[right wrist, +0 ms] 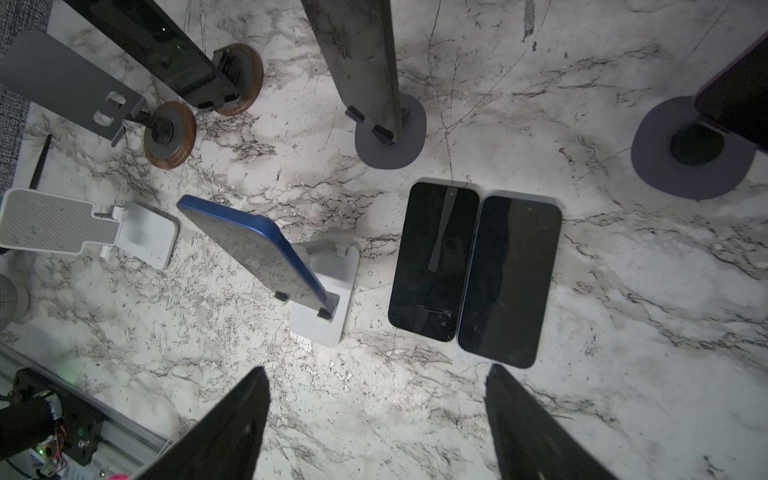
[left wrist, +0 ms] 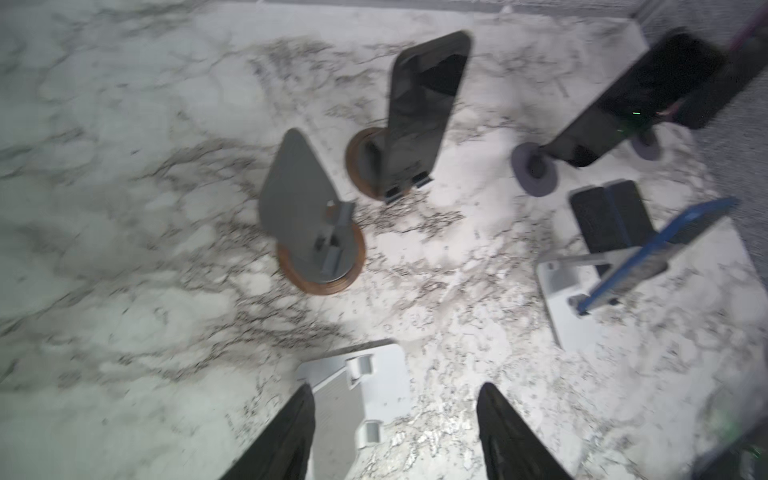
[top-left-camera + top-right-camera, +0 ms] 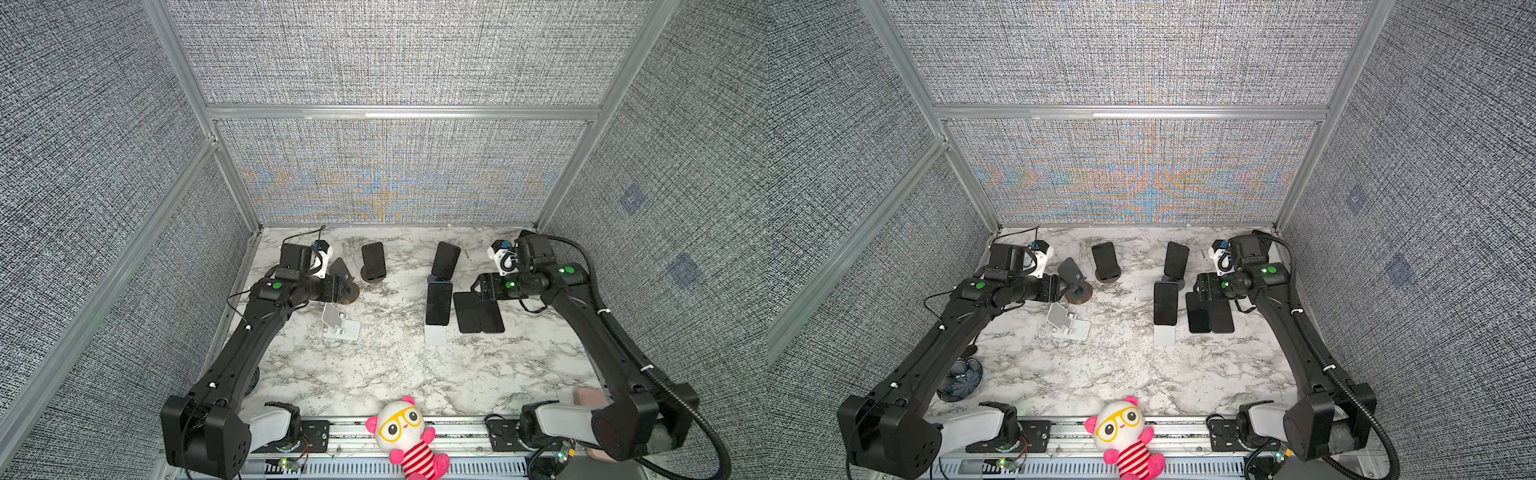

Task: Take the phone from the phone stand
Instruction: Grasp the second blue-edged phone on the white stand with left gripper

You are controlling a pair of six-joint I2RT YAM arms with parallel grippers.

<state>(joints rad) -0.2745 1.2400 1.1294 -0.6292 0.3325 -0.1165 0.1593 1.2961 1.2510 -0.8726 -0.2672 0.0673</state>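
Note:
Three dark phones lean on stands in both top views: one (image 3: 373, 259) on a wooden-base stand, one (image 3: 445, 259) on a purple-base stand (image 1: 390, 133), and a blue-edged phone (image 3: 439, 303) on a white stand (image 1: 322, 316). Another phone (image 1: 739, 83) rests on a second purple base. My left gripper (image 2: 395, 390) is open and empty, above an empty white stand (image 2: 374, 374) and beside an empty grey stand (image 3: 340, 270). My right gripper (image 1: 378, 372) is open and empty, just short of two phones lying flat (image 1: 434, 262) (image 1: 509, 280).
The marble table (image 3: 395, 374) is enclosed by grey fabric walls on three sides. A plush panda (image 3: 409, 436) sits at the front rail. A dark round dish (image 3: 961, 380) lies under the left arm. The left wrist view is blurred.

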